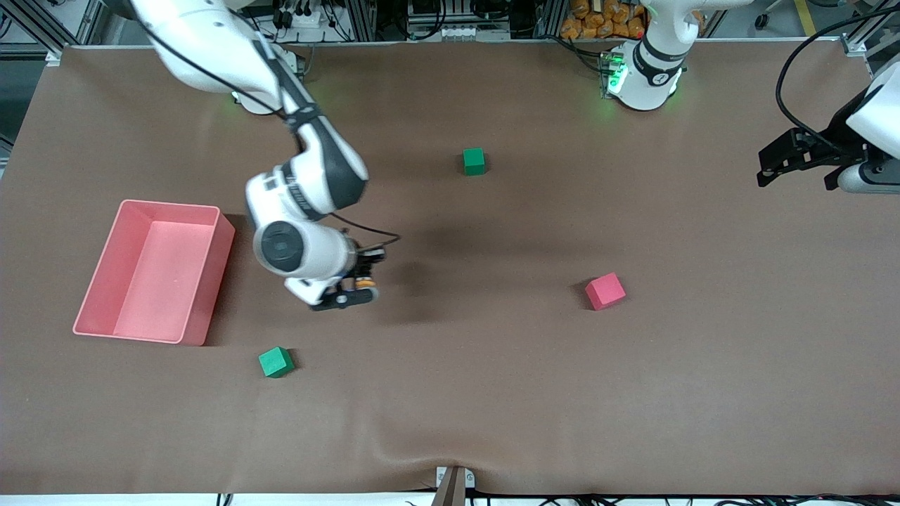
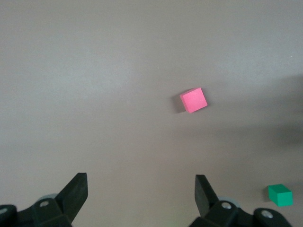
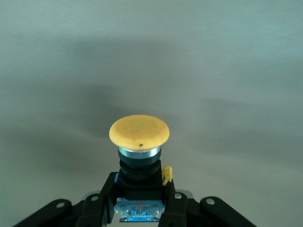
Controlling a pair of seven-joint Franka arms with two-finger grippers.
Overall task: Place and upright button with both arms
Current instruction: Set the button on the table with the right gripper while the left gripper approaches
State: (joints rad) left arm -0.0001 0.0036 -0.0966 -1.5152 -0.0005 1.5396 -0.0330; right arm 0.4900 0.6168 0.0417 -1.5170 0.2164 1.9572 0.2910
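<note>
Orange-capped, the round button (image 3: 139, 133) sits clamped by its black body in the right claw (image 1: 354, 287) over the brown bench (image 1: 492, 393) near the pink bin (image 1: 204, 295), while the left claw (image 2: 141, 195) waits wide open, empty.

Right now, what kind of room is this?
Probably a robot lab: two white jointed robot arms at a brown-covered table, metal frame rails and cables above it, foam cubes for practice.
</note>
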